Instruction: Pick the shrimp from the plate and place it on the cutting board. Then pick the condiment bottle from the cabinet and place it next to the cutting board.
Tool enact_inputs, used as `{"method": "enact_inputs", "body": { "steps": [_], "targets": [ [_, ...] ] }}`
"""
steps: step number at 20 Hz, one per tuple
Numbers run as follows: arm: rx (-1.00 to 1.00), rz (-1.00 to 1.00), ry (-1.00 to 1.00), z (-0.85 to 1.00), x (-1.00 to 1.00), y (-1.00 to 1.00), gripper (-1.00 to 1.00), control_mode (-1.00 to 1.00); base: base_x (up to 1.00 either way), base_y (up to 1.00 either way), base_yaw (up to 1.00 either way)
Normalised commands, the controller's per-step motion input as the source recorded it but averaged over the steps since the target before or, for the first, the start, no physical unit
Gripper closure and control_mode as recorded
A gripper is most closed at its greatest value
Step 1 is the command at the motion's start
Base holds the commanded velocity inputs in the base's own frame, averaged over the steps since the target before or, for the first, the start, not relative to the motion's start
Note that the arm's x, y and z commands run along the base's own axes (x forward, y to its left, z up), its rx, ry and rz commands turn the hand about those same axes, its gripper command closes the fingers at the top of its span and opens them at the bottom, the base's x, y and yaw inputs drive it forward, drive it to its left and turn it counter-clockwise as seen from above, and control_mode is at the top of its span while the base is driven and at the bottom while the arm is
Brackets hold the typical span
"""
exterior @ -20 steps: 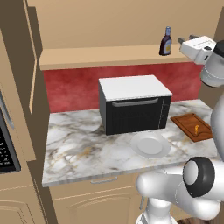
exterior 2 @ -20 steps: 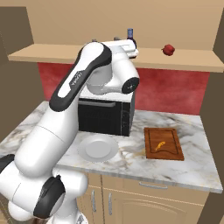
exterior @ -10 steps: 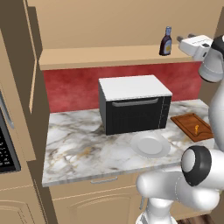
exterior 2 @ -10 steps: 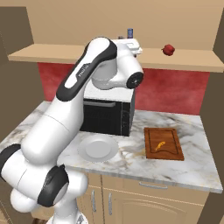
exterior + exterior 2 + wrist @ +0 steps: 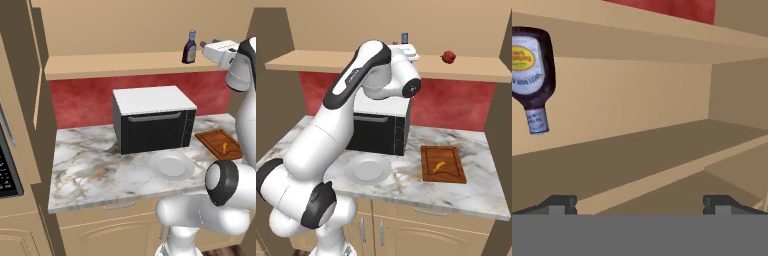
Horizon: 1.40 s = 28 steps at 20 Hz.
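In the left base view, the condiment bottle [image 5: 189,47] stands upright on the long shelf board of the cabinet [image 5: 125,65], toward its right end. The white hand with the end effector [image 5: 206,45] is raised to shelf height just to the right of the bottle, apart from it; from here its opening cannot be told. Below, on the marble surface [image 5: 95,170], sits a black oven [image 5: 153,119] with a white top. The white plate [image 5: 171,165] lies bare in front of the oven, and the cutting board [image 5: 218,144] lies to its right with the small orange shrimp [image 5: 225,147] resting on it.

In the right base view, the arm reaches up over the oven [image 5: 378,130] to the shelf, and the blue-white cap of the bottle [image 5: 404,38] pokes up behind the white hand. A small red fruit [image 5: 449,56] sits on the shelf well to the right. The plate [image 5: 369,169] lies on the surface [image 5: 476,190] near the oven's front, and the cutting board [image 5: 442,164] to its right carries the shrimp [image 5: 438,167] near its middle.

In the hand view, which is rolled over, the bottle [image 5: 531,70] appears upside down at the upper left against the tan back wall of the cabinet [image 5: 637,100]. The two dark fingertips [image 5: 559,204] of the end effector [image 5: 639,205] stand wide apart with nothing between them, and the bottle lies off to one side of the gap, not touched.
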Motion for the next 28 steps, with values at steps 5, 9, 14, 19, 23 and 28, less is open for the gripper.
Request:
{"method": "enact_inputs", "body": {
  "steps": [5, 9, 14, 19, 23, 28],
  "targets": [
    [-0.01, 0.0, 0.03, -0.04, 0.22, 0.0, -1.0, -1.0, 0.0, 0.0, 0.0],
    [0.0, 0.0, 0.01, -0.02, 0.25, -0.03, -1.0, -1.0, 0.0, 0.0, 0.0],
    [-0.01, 0.0, 0.01, -0.03, 0.26, -0.06, -1.0, -1.0, 0.0, 0.0, 0.0],
    [-0.01, 0.0, 0.01, -0.05, 0.26, -0.15, -1.0, -1.0, 0.0, 0.0, 0.0],
    [-0.01, 0.0, 0.0, -0.06, 0.26, -0.15, -1.0, -1.0, 0.0, 0.0, 0.0],
    [-0.01, 0.0, 0.0, -0.06, 0.24, -0.12, -1.0, -1.0, 0.0, 0.0, 0.0]
  ]
}}
